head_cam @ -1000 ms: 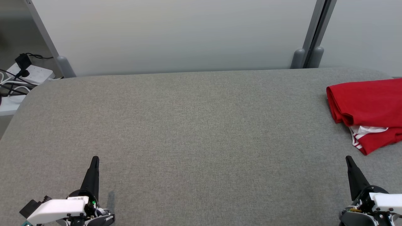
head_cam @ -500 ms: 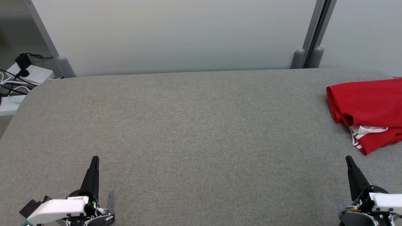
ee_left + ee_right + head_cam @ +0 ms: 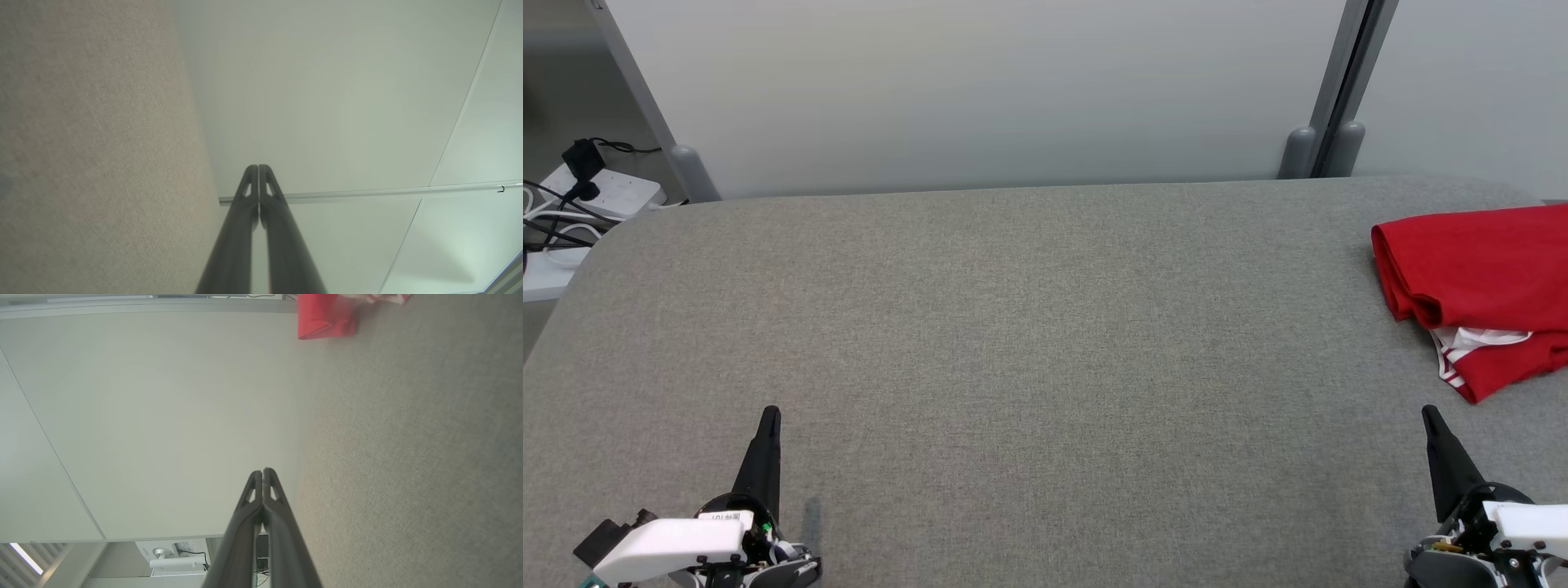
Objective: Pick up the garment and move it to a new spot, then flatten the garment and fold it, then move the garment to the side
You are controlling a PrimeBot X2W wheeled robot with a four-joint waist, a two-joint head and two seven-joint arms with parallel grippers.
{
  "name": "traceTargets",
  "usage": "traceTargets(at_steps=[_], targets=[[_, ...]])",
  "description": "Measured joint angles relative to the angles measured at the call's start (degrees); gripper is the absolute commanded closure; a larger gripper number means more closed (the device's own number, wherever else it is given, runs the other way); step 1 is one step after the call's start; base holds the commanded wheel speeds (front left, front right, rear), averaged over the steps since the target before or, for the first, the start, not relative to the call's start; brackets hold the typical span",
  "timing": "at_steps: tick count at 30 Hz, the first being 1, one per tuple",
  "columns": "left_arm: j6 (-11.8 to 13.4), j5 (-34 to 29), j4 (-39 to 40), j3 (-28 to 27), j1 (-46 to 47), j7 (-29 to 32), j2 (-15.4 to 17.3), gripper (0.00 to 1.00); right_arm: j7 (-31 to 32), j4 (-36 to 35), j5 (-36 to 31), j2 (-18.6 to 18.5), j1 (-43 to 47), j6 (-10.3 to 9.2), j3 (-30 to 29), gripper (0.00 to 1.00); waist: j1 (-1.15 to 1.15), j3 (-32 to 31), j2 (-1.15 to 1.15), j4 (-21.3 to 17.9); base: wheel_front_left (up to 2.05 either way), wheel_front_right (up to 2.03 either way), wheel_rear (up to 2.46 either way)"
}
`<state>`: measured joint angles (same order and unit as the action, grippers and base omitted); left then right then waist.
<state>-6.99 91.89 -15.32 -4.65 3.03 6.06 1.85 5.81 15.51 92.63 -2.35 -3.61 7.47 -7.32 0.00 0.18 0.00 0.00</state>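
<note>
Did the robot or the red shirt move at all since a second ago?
Nothing visibly changed. The folded red garment with white trim stays at the right side of the grey fabric-covered table; the left gripper and right gripper stay shut and empty near its front edge.

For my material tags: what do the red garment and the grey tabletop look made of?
Red garment: soft matte cloth, probably cotton knit; it slumps in rounded folds, with white striped trim. Grey tabletop: matte woven fabric cover; a fine heathered weave shows.
</note>
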Motion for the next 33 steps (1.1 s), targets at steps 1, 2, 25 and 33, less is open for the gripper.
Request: traceTargets(at_steps=[1,2,25,33], targets=[[0.00,0.00,0.00,0.00,0.00,0.00,0.00,1.00,0.00,0.00,0.00,0.00,0.00,0.00,-0.01,1.00,0.00,0.00,0.00,0.00,0.00,0.00,0.00],[0.00,0.00,0.00,0.00,0.00,0.00,0.00,1.00,0.00,0.00,0.00,0.01,0.00,0.00,-0.01,1.00,0.00,0.00,0.00,0.00,0.00,0.00,0.00],[0.00,0.00,0.00,0.00,0.00,0.00,0.00,1.00,0.23,0.00,0.00,0.03,-0.01,0.00,-0.05,1.00,0.00,0.00,0.00,0.00,0.00,0.00,0.00],[0.00,0.00,0.00,0.00,0.00,0.00,0.00,1.00,0.23,0.01,0.00,0.04,-0.01,0.00,-0.07,1.00,0.00,0.00,0.00,0.00,0.00,0.00,0.00]])
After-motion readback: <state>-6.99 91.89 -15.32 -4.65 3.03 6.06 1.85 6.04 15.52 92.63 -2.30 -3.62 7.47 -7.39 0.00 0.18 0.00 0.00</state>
